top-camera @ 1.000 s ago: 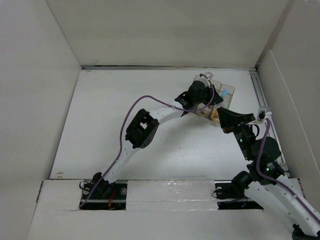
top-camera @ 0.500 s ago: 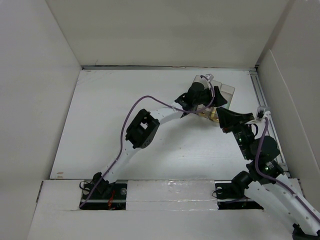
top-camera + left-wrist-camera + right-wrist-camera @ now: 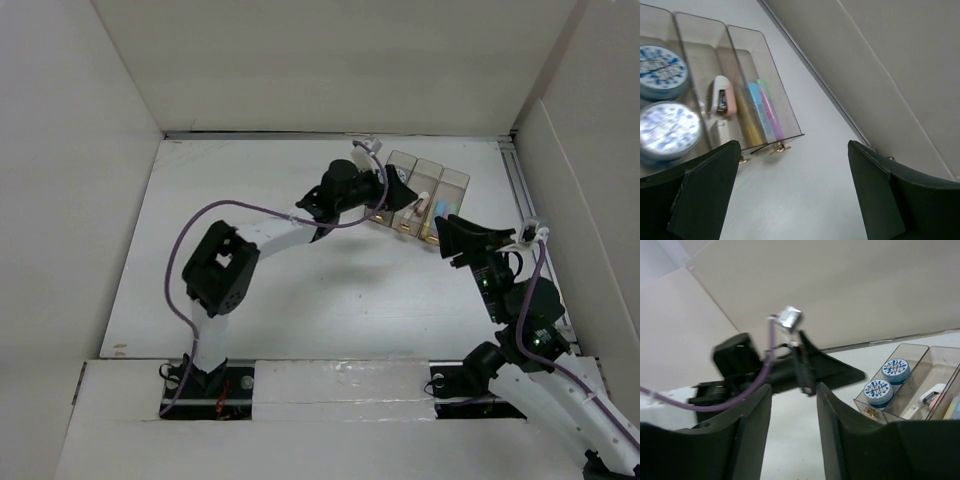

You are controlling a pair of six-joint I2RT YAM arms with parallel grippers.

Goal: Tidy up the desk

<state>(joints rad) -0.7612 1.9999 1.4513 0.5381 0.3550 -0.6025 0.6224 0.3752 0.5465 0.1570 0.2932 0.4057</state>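
The desk (image 3: 300, 290) is a white tabletop. At its back right stands a translucent three-compartment bin (image 3: 432, 192). In the left wrist view the bin (image 3: 782, 131) holds two blue round tins (image 3: 667, 129), a small stapler (image 3: 722, 95) and pastel highlighters (image 3: 762, 111). My left gripper (image 3: 388, 192) (image 3: 795, 195) is open over the bin's left part, with only bare desk between its fingers. My right gripper (image 3: 446, 236) (image 3: 792, 425) is open and empty at the bin's near right corner. It faces the left gripper (image 3: 790, 367), and the tins (image 3: 879, 391) lie to its right.
White upright panels (image 3: 330, 70) close in the desk at the back and both sides. A metal rail (image 3: 520, 190) runs along the right edge beside the bin. The left arm's elbow (image 3: 215, 270) juts out over the middle left of the desk.
My left gripper has opened wide and drawn back to the left over the bin, uncovering more of its compartments. The left elbow has swung left. My right gripper's jaws have parted.
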